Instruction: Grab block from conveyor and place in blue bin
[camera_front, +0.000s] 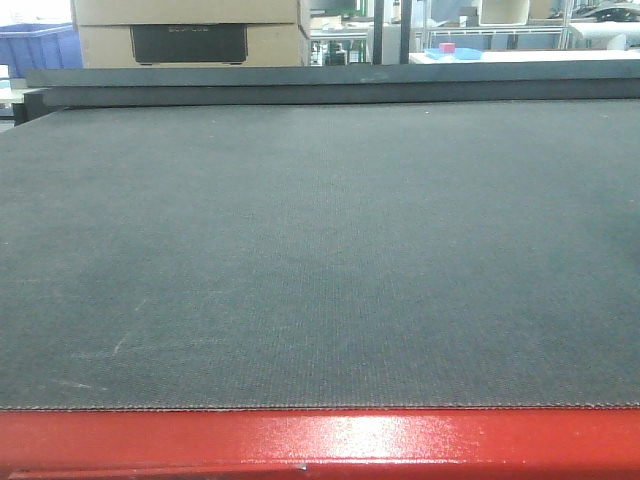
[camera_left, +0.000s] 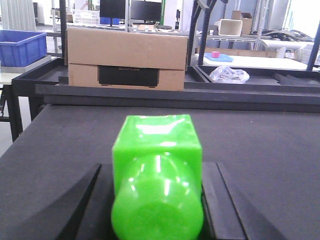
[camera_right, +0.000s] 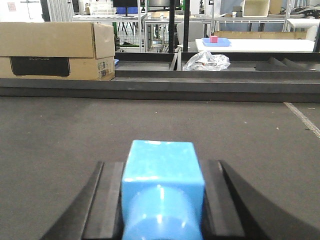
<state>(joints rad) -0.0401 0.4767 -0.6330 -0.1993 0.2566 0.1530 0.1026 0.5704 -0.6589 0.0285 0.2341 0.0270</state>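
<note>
Right wrist view: the right fingers (camera_right: 111, 200) are clenched on the block (camera_right: 162, 165). It is bright blue and sits square between them, touching on both flanks, over the conveyor (camera_right: 60, 140) on the near side of the cardboard box (camera_right: 50, 50).

Left wrist view: the left fingers (camera_left: 87, 205) are clamped on a glossy green block (camera_left: 157, 150), which also fits the task.

Front view: belt, red frame (camera_front: 320, 440) and cardboard box, with the blue bin at the upper left and shelves and tables behind. Neither arm and neither block appears in it.

Assessment: the pick looks complete, so the step in hand is carriage to the blue bin (camera_left: 20, 47). The bin stands beyond the belt, just off the end of the cardboard box farthest from the crumpled plastic bag (camera_left: 229, 75).

Recommendations:
- Hold grip pressure constant. The block's faces look smooth, so a sharp wrist rotation could let it slip.
- Lift before travelling, so the block passes over the belt's dark far rail and the corner of the cardboard box.
- The bin appears to lie on the left arm's side, so route the right arm clear of the left.
- Release only when squarely above the opening and low, not over the rim.

Not determined: the bin's depth and contents, which are hidden.
</note>
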